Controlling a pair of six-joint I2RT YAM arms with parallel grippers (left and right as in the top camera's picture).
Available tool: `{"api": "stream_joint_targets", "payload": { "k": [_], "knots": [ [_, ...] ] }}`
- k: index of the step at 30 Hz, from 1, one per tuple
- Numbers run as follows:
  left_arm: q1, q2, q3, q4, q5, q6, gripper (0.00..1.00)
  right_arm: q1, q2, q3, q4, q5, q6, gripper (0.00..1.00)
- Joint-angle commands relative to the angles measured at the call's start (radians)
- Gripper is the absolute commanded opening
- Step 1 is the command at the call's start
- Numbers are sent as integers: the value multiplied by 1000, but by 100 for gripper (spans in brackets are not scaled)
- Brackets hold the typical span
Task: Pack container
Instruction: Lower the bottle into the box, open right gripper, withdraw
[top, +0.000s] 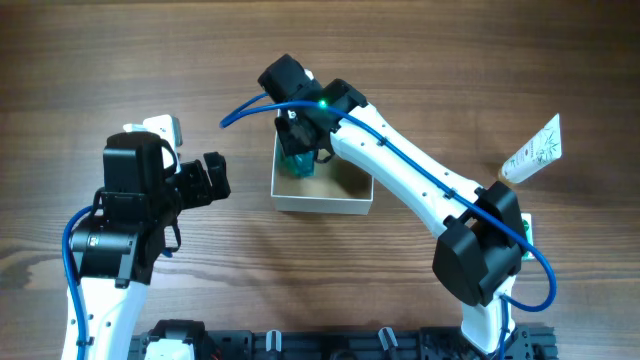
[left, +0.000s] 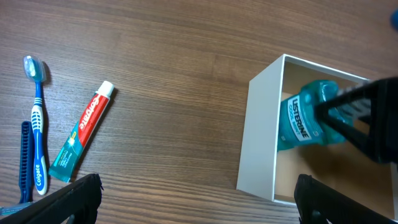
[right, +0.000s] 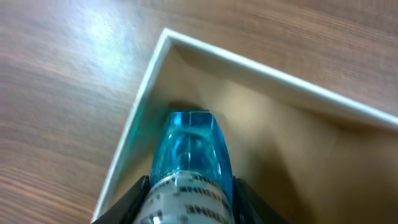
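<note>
Gripping mouthwash bottle (left: 305, 121) inside container (left: 258, 137)

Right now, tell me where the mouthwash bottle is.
In the overhead view, the mouthwash bottle is inside the container, in its far left corner, held by the right tool.

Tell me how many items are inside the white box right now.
1: a blue Listerine bottle, in a corner of the container, held by the right fingers. The right arm covers part of the box from overhead, so something small may be hidden.
</note>
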Motion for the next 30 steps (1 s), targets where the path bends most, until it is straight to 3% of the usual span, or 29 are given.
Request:
{"api": "stream_joint_targets", "payload": {
  "k": [1,7,19,27,30],
  "knots": [
    [-5,-1,23,2,-10,-2,100,7,-34,24,44,61,35,4],
    [-5,-1,23,-2,-10,-2,100,5,-34,24,62,162,132,5],
    [-5,-1,23,-6,-10,-2,100,5,-34,22,65,127,181,6],
    [-5,-1,23,-6,-10,-2,100,5,-28,-30,87,112,185,11],
    [-5,-1,23,-6,-10,-2,100,5,-24,-31,87,106,182,22]
  ]
}}
